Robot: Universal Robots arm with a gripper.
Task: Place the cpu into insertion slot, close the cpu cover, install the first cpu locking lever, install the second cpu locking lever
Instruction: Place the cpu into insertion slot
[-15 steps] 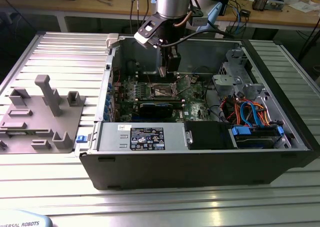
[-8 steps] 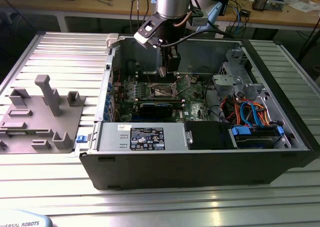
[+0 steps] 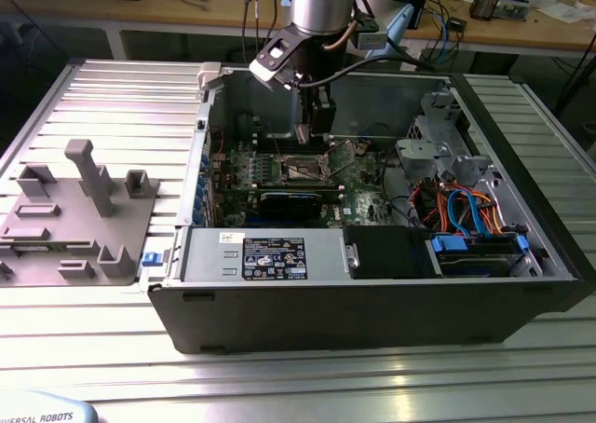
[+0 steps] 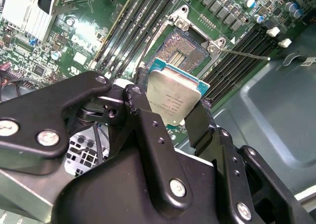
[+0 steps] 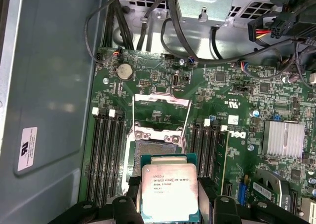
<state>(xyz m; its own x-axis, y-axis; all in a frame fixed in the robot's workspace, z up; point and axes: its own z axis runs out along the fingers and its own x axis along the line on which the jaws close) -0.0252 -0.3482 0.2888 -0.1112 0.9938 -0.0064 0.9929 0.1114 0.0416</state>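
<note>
Gripper (image 5: 170,203) clamped on the cpu (image 5: 169,184), held just short of the open insertion slot (image 5: 156,147); risk judged: any tilt or offset on lowering could bend its contacts.

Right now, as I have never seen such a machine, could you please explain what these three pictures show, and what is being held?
In the exterior view, the thick grey tube is a robot arm. It reaches down into an opened computer case lying on a ribbed metal table. A grey plastic holder sits at the exterior view's left. The two wrist views come from cameras riding near the arm's wrist, looking into the case. There the black hand is shut on the cpu, a small square chip. The insertion slot is empty, and the cpu cover stands open.
</note>
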